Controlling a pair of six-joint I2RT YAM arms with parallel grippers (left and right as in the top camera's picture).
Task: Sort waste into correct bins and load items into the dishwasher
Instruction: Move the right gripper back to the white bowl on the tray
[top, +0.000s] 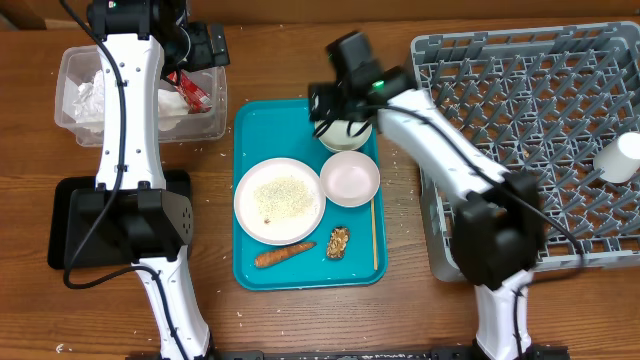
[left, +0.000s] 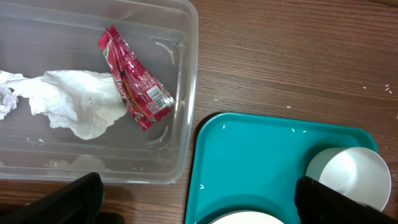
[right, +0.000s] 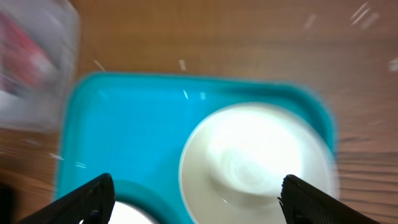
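Note:
My left gripper (top: 205, 45) (left: 199, 208) is open and empty, above the right end of the clear tub (top: 75, 70) (left: 180, 37). The tub holds white napkins (top: 90, 100) (left: 74, 102) and the red-and-white wrapper (top: 190, 92) (left: 134, 78). My right gripper (top: 335, 105) (right: 205, 205) is open and empty, above the pale bowl (top: 348, 134) (right: 261, 155) at the teal tray's far right. The large plate (top: 280, 200) carries rice grains. The smaller bowl (top: 350, 178), carrot piece (top: 285, 256), brown lump (top: 338, 242) and chopsticks (top: 375, 235) lie on the teal tray. A white cup (top: 622, 155) lies in the grey rack (top: 470, 60).
The teal serving tray (top: 250, 130) (left: 261, 149) (right: 124, 118) sits mid-table. The flat black tray (top: 65, 225) lies at the front left, partly under my left arm. Scattered rice grains dot the wooden table. The right wrist view is blurred.

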